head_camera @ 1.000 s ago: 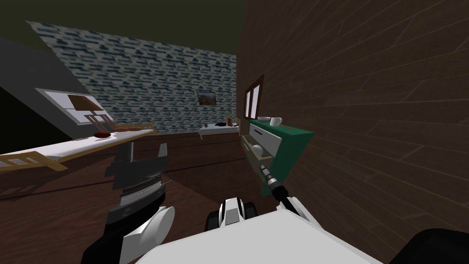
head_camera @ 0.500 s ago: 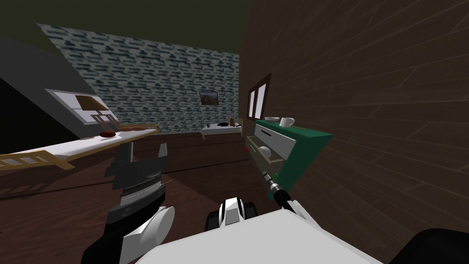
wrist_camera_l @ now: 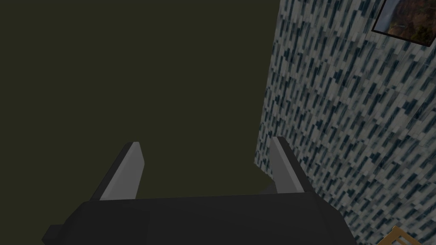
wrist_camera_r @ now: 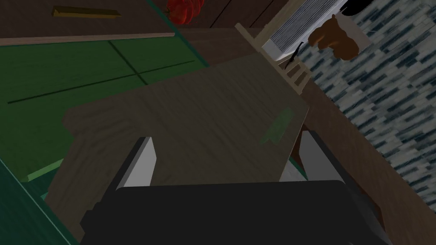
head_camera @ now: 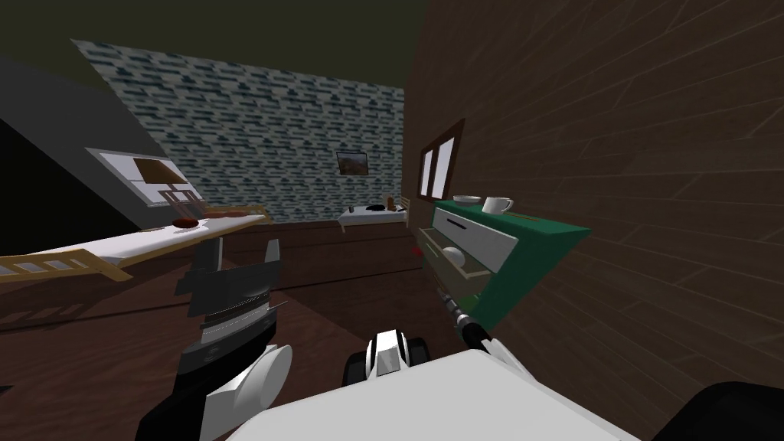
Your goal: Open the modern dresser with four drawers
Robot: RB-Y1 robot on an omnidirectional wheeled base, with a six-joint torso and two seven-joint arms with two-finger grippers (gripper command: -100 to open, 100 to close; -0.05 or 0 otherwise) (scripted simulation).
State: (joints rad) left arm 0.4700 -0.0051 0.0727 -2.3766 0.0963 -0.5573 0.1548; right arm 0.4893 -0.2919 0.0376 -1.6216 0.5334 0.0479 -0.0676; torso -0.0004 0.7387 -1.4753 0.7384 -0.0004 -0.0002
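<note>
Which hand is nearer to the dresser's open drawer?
Right. The right hand is up against the pulled-out drawer of the green dresser, fingers open. The left hand is raised out front, well away from it.

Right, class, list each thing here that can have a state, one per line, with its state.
Dresser: one drawer out.
Second drawer: pulled out, a white ball inside.
Top drawer: looks shut.
Mug: upright on the dresser.
Left gripper: open, empty.
Right gripper: open, by the pulled-out drawer.
</note>
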